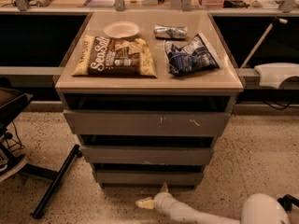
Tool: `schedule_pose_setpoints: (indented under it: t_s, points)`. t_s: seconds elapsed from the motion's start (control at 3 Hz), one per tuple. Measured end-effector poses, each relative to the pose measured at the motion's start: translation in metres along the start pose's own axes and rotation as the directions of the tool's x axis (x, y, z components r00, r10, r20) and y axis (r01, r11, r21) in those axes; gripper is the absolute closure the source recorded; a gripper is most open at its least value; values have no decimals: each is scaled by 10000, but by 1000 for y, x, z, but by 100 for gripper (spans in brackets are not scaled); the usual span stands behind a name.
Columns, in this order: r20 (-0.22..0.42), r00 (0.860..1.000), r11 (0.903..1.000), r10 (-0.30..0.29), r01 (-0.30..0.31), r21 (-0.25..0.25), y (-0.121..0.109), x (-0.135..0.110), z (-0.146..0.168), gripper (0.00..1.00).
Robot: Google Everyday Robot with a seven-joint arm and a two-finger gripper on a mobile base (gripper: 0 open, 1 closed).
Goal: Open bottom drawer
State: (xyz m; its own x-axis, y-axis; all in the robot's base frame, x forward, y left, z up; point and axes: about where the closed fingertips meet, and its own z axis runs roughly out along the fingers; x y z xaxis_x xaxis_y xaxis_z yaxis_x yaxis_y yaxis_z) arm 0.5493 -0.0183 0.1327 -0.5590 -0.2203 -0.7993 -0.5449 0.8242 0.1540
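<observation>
The gripper point(154, 196) sat low in the frame, just left of centre near the bottom edge, down at floor level in front of the cabinet. Its two pale fingers were spread wide with nothing between them, one pointing left along the floor and the other pointing up toward the cabinet's base. The white arm point(196, 213) ran from it toward the lower right corner.

Directly above the gripper was the bottom drawer point(148, 177), the narrowest of three stacked grey fronts, plain-faced. The tip of the upper finger came close to its lower edge; whether they touched could not be told. Above it lay the middle front point(147, 155), and above that the tallest front point(140, 123), which had pale scratch marks right of centre. Dark gaps separated the three.

On the beige cabinet top point(149, 84) lay a brown Sea Salt chip bag point(117, 56) at left, with a white plate point(121, 30) just behind it. At right lay a blue snack bag point(190, 55), with a small silver can point(170, 31) behind it.

The speckled floor point(254, 162) spread around the cabinet. Black chair legs point(51, 183) stood at lower left, and a white object point(278, 73) at the right edge.
</observation>
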Motion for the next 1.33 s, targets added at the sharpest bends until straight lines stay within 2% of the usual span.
schedule_pose_setpoints:
  t_s: [0.33, 0.67, 1.0, 1.33]
  points:
    - [292, 9993, 9997, -220, 217, 94, -5, 2, 18, 0]
    - [199, 9994, 9968, -280, 264, 761, -36, -11, -9, 0]
    - [153, 9994, 9956, -323, 309, 888, -40, -13, -17, 0]
    - [18, 9969, 9836, -791, 777, 1627, -58, -35, -54, 0]
